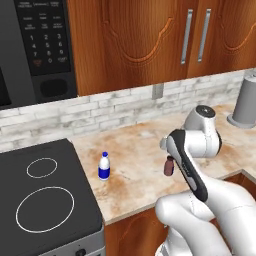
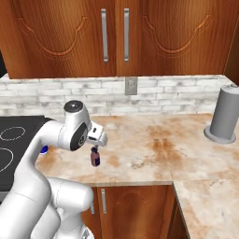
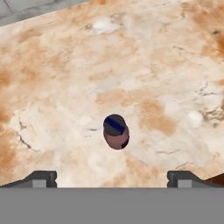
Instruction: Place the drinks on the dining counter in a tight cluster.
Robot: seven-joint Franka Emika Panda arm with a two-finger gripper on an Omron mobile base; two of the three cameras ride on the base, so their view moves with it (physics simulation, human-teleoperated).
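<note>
Hand view: the gripper looks straight down on the marbled worktop, its two dark fingertips spread as wide as they go, at 7 and 5 o'clock along the bottom, with nothing between them. The brown bottle stands upright just beyond them, near the middle of the view, seen cap-first, clear of both tips and untouched.

Left base view: the white arm rises from 5 o'clock and folds over the worktop. The brown bottle shows at the arm's left edge, partly hidden by the wrist. At 9 o'clock from it stands the blue-label bottle with its blue cap, upright, near the black stove at 8 o'clock. Farther back runs a pale brick wall, a grey canister stands at 3 o'clock, a microwave hangs at 10 o'clock, and wood cabinets fill the top.

Right base view: the brown bottle stands below the hand, near the worktop's front edge. A sliver of blue shows behind the arm at 9 o'clock. The canister sits well apart at 3 o'clock.
</note>
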